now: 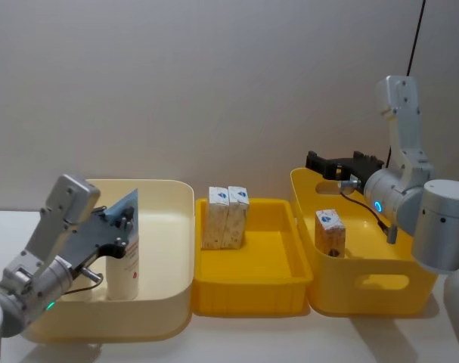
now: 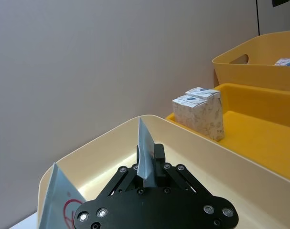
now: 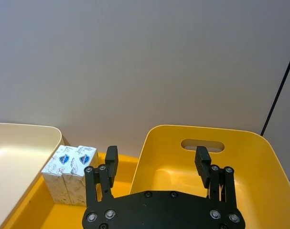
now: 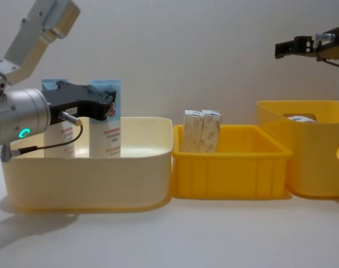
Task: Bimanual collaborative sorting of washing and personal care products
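A pale-blue-and-white squeeze tube (image 1: 125, 261) (image 4: 105, 137) stands upright in the cream bin (image 1: 185, 249). My left gripper (image 1: 123, 223) (image 4: 110, 106) is shut on its crimped top end (image 2: 145, 157). A second tube (image 4: 62, 139) (image 2: 59, 200) stands beside it in the same bin. Two small white speckled boxes (image 1: 224, 218) (image 3: 70, 174) stand side by side in the middle yellow tray (image 1: 252, 295). Another such box (image 1: 330, 231) stands in the right yellow bin (image 1: 365, 295). My right gripper (image 1: 331, 162) (image 3: 156, 160) hovers open above that bin's back rim, holding nothing.
The three containers sit in a row on the white table, touching or nearly so, with a plain wall close behind. The right bin has handle cut-outs (image 3: 202, 144). A black cable (image 1: 417, 34) hangs at the far right. Bare table lies in front of the containers.
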`<act>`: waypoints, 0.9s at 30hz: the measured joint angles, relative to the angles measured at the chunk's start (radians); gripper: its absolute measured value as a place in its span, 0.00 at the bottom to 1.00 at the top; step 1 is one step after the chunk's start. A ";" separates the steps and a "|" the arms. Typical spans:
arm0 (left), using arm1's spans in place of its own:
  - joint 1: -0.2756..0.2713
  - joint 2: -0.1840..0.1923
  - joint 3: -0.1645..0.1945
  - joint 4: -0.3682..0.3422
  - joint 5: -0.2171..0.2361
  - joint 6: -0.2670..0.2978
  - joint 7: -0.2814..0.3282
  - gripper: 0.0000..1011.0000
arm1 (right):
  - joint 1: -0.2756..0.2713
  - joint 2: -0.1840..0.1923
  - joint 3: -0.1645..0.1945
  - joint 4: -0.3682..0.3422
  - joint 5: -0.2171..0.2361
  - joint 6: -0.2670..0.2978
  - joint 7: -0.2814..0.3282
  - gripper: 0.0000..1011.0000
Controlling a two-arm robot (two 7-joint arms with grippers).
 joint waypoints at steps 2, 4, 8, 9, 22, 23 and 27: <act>-0.002 0.000 -0.006 0.014 -0.005 -0.010 -0.007 0.09 | 0.000 0.000 0.000 0.000 0.000 0.000 0.000 0.99; -0.004 0.000 -0.010 0.026 -0.011 -0.020 -0.014 0.09 | 0.000 0.000 0.000 0.000 0.000 0.000 0.000 0.99; -0.013 -0.005 -0.023 0.062 -0.029 -0.053 -0.041 0.09 | 0.000 0.000 0.000 0.000 0.000 0.000 0.000 0.99; -0.014 -0.006 -0.024 0.067 -0.031 -0.057 -0.045 0.09 | 0.000 0.000 0.000 0.000 0.000 0.000 0.000 0.99; -0.035 -0.025 -0.049 0.131 -0.070 -0.120 -0.113 0.09 | 0.000 0.000 0.000 0.000 0.000 0.000 0.000 0.99; -0.036 -0.025 -0.049 0.133 -0.072 -0.123 -0.118 0.09 | 0.000 0.000 0.000 0.000 0.000 0.000 0.000 0.99; -0.043 -0.031 -0.054 0.142 -0.081 -0.141 -0.138 0.09 | 0.000 0.000 0.000 0.000 0.000 0.000 0.000 0.99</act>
